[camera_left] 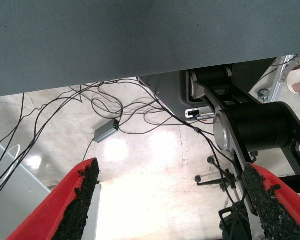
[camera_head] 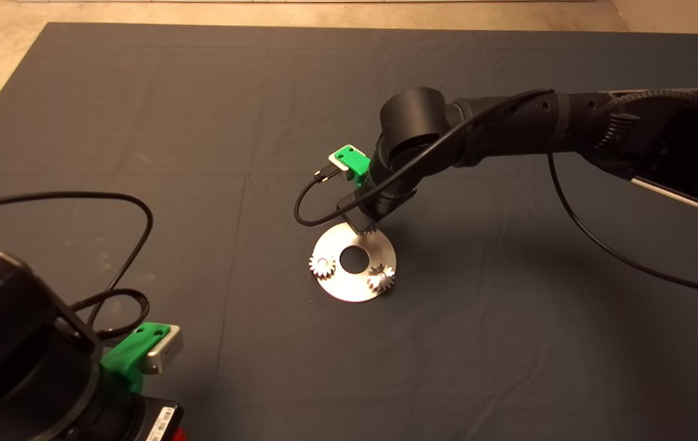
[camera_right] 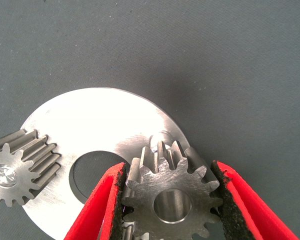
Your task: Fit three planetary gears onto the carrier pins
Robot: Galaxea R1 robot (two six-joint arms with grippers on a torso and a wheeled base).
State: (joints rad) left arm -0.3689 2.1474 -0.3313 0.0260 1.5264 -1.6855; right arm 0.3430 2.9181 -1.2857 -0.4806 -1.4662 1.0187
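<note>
The round shiny disc (camera_head: 349, 291) lies mid-mat. Two planetary gears (camera_head: 322, 265) (camera_head: 381, 278) sit on carrier pins at its left and near-right. My right gripper (camera_head: 366, 228) is at the disc's far edge, shut on the third gear (camera_right: 172, 202), which it holds flat just above the disc (camera_right: 100, 117). The free carrier pin (camera_right: 162, 136) shows just past that gear's teeth, not in its bore. One seated gear (camera_right: 15, 172) shows beside the central hole. My left gripper (camera_left: 172, 200) is open and empty, parked at the mat's lower left (camera_head: 140, 349).
A black cable (camera_head: 306, 205) loops from the right wrist down beside the disc. Another cable (camera_head: 134, 226) lies on the mat near the left arm. The left wrist view looks past the mat's edge at floor cables (camera_left: 115, 107) and the robot's base (camera_left: 260, 130).
</note>
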